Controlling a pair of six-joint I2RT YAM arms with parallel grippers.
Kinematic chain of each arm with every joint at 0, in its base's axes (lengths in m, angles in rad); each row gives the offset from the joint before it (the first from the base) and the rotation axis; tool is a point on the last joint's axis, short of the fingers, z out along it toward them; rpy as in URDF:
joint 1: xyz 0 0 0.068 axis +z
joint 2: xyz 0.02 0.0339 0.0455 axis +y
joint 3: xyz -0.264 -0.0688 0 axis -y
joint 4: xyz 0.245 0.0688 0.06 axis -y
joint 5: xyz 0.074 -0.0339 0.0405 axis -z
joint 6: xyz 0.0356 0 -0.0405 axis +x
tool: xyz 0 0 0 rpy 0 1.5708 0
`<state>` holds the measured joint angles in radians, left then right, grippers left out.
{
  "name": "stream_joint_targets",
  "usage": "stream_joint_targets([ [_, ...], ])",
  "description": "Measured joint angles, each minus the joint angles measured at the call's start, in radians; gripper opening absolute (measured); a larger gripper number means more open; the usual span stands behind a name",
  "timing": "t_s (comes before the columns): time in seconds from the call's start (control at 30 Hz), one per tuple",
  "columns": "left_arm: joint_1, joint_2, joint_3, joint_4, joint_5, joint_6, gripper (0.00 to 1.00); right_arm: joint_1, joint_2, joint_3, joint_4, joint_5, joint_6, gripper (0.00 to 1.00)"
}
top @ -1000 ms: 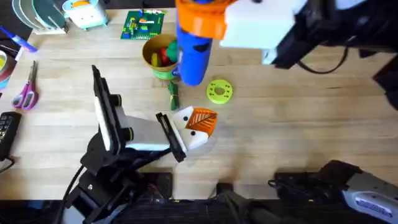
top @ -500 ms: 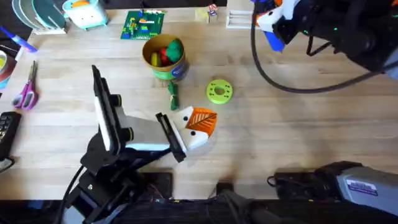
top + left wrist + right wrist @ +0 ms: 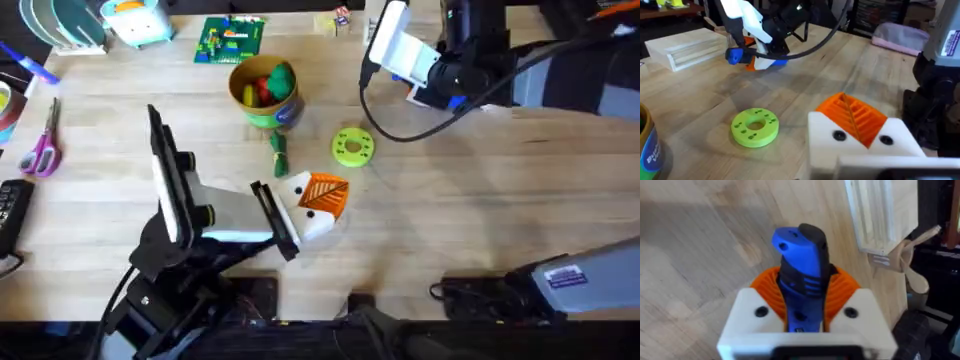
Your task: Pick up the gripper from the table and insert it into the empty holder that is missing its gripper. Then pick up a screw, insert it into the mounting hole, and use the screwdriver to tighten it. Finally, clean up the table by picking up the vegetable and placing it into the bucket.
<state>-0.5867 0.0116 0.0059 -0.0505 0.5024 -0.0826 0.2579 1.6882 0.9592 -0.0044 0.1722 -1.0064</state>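
The chunky blue-and-black electric screwdriver (image 3: 801, 275) is clamped between the white, orange-padded fingers of the right gripper (image 3: 802, 307), which is seen at the far right of the light wooden table (image 3: 480, 210) in the overhead view. Half a second ago that gripper was higher and farther right, at the top edge; it has since been brought lower and toward the middle, close above the tabletop near a pale wooden block (image 3: 685, 46). A second ago it was close under the camera, over the bucket. The left gripper (image 3: 318, 205) has not been moved: it rests low near the table's middle, its white wedge-shaped plastic holder (image 3: 300, 192) fitted with the small orange ribbed plastic gripper (image 3: 326, 193); whether its fingers are parted or closed cannot be told. The small slender dark green toy vegetable (image 3: 279, 155) lies on the table, unmoved, just in front of the small round yellow bucket (image 3: 264, 93), which holds red and green toy produce (image 3: 270, 84). The round lime-green disc with holes (image 3: 352, 146) lies flat to the vegetable's right, also unchanged.
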Motion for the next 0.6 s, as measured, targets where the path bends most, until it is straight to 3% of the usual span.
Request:
stream_joint_targets([
  [0.17,0.0,0.0,0.0,0.0,0.0,0.0,0.005,0.035,-0.001,0.0,-0.002,0.008,-0.014,0.936],
  [0.23,0.0,0.0,0.0,0.0,0.0,0.0,0.005,0.048,-0.001,0.0,-0.002,0.008,-0.015,0.988],
  [0.37,0.0,0.0,0.0,0.0,0.0,0.0,0.005,0.068,-0.013,0.0,-0.004,0.011,0.025,0.99],
  [0.6,0.0,0.0,0.0,0.0,-0.017,0.0,0.005,0.081,-0.154,0.0,-0.005,0.011,0.258,0.99],
])
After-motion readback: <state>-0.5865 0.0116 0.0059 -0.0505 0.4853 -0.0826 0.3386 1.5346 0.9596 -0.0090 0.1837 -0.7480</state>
